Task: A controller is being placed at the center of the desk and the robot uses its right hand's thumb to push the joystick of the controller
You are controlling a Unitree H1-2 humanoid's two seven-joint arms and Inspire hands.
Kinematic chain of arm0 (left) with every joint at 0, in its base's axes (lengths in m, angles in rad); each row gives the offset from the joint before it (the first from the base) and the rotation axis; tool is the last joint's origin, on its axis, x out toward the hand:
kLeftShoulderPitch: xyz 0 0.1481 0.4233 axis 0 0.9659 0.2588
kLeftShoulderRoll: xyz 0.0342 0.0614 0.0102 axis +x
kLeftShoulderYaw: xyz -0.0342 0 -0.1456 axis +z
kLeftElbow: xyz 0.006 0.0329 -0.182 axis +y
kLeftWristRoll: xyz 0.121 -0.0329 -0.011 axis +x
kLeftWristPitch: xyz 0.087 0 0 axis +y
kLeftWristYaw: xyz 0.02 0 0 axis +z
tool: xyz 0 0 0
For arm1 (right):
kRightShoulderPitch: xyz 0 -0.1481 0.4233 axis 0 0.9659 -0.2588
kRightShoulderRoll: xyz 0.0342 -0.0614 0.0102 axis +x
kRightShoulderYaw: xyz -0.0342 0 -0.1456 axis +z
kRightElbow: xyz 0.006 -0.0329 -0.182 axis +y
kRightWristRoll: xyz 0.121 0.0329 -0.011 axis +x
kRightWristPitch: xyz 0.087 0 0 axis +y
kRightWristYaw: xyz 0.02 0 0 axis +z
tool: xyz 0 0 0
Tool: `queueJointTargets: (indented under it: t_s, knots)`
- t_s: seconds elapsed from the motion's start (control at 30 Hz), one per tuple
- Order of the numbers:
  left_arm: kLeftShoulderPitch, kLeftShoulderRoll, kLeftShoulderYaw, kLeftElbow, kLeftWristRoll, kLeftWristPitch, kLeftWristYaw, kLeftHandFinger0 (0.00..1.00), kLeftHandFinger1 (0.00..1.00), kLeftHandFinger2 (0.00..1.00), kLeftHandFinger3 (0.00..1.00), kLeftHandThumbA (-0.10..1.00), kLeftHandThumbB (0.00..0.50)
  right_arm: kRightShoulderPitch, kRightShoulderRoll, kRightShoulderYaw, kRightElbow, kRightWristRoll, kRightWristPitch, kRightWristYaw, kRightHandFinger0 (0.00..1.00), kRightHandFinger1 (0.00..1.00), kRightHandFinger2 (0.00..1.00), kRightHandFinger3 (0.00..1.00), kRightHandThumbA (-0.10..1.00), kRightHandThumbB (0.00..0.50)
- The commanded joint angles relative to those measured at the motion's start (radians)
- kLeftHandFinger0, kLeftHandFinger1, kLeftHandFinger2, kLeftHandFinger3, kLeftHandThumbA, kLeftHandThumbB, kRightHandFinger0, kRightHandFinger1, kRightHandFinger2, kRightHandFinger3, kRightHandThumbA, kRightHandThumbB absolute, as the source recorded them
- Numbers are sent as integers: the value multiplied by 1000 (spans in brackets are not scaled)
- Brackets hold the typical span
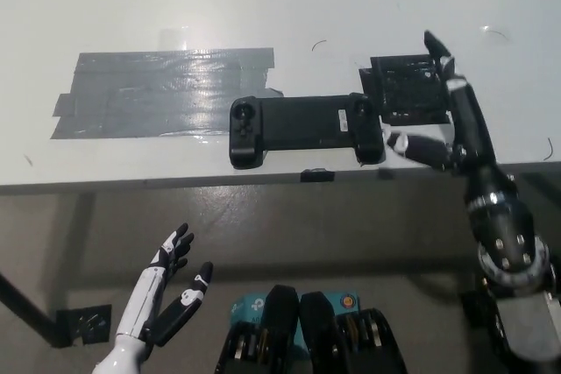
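Observation:
A black controller (305, 128) lies flat near the front edge of the white desk (263, 6), with a joystick at its left end (244, 113) and another at its right end (360, 109). My black right hand (443, 124) is raised over the desk just right of the controller, open, with its fingers stretched up across the black tape patch (410, 89). Its thumb (412, 147) points left toward the controller's right grip, a small gap away. My white left hand (166, 291) rests open below the desk edge at the lower left.
A wide grey tape patch (158, 92) covers the desk left of the controller. A small black tab (317, 175) sits on the desk's front edge. Below the desk are the floor and a dark desk leg (26, 313).

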Motion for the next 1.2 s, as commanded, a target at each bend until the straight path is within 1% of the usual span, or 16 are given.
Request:
queueJointTargets:
  t_s: [0.0, 0.07, 0.1, 0.17, 0.27, 0.43, 0.5, 0.63, 0.73, 0.83, 0.93, 0.97, 1.0, 1.03, 1.07, 1.17]
  knots:
    - [-12, 4, 2, -34, 9, -33, -4, 1000, 1000, 1000, 1000, 621, 4, -117, 17, -37, 111, 45, 16, -43, 1000, 1000, 1000, 1000, 1000, 192]
    - [-19, 4, 3, -32, 8, -33, -4, 1000, 1000, 1000, 1000, 623, 4, -147, 27, -43, 152, 48, 24, -50, 1000, 1000, 1000, 1000, 1000, 195]
    - [-19, 5, 3, -30, 13, -35, -2, 1000, 1000, 1000, 1000, 619, 1, -175, 35, -48, 201, 56, 28, -54, 1000, 1000, 1000, 1000, 1000, 225]
    - [-17, 5, 1, -29, 16, -38, -1, 1000, 1000, 1000, 1000, 602, 0, -198, 39, -47, 246, 48, 33, -61, 1000, 1000, 1000, 1000, 1000, 240]
    - [-19, 3, 4, -31, 6, -26, -5, 1000, 1000, 1000, 1000, 563, 1, -241, 49, -50, 346, 52, 3, -84, 1000, 1000, 1000, 1000, 1000, 241]
    - [-20, 4, 3, -36, 5, -26, -8, 1000, 1000, 1000, 1000, 543, 0, -299, 59, -62, 496, 68, -21, -112, 1000, 1000, 1000, 1000, 981, 220]
    - [-20, 4, 4, -38, -2, -22, -11, 1000, 1000, 1000, 1000, 514, 0, -312, 58, -60, 547, 63, -29, -124, 1000, 1000, 1000, 1000, 987, 227]
    - [-24, 4, 4, -38, 3, -22, -8, 1000, 1000, 1000, 1000, 504, 0, -333, 56, -52, 628, 62, -65, -144, 1000, 1000, 1000, 1000, 979, 198]
    - [-26, 8, 4, -42, 10, -20, -6, 1000, 1000, 1000, 1000, 465, 0, -354, 58, -55, 692, 71, -90, -156, 1000, 1000, 1000, 1000, 986, 215]
    - [-32, 5, 7, -38, 7, -17, -5, 1000, 1000, 1000, 1000, 457, 0, -363, 54, -50, 720, 64, -101, -177, 1000, 1000, 1000, 1000, 951, 175]
    - [-33, 6, 5, -39, 10, -10, -6, 1000, 1000, 1000, 1000, 462, 0, -371, 47, -38, 739, 40, -89, -211, 1000, 1000, 1000, 1000, 829, 41]
    - [-33, 6, 5, -40, 10, -9, -6, 1000, 1000, 1000, 1000, 460, 0, -372, 47, -42, 743, 44, -88, -220, 1000, 1000, 1000, 1000, 700, 4]
    - [-33, 6, 6, -41, 10, -8, -5, 1000, 1000, 1000, 1000, 458, 0, -372, 48, -49, 746, 54, -90, -224, 1000, 1000, 1000, 1000, 485, 0]
    - [-33, 8, 7, -41, 9, -10, -6, 1000, 1000, 1000, 1000, 447, 0, -371, 49, -57, 749, 68, -102, -222, 1000, 1000, 1000, 1000, 135, 0]
    - [-33, 9, 7, -40, 5, -15, -8, 1000, 1000, 1000, 1000, 442, 0, -367, 48, -66, 751, 82, -124, -219, 1000, 1000, 1000, 1000, -87, 0]
    - [-38, 9, 8, -39, 9, -12, -5, 1000, 1000, 1000, 1000, 437, 0, -364, 46, -78, 747, 88, -151, -240, 1000, 1000, 1000, 1000, -100, 0]
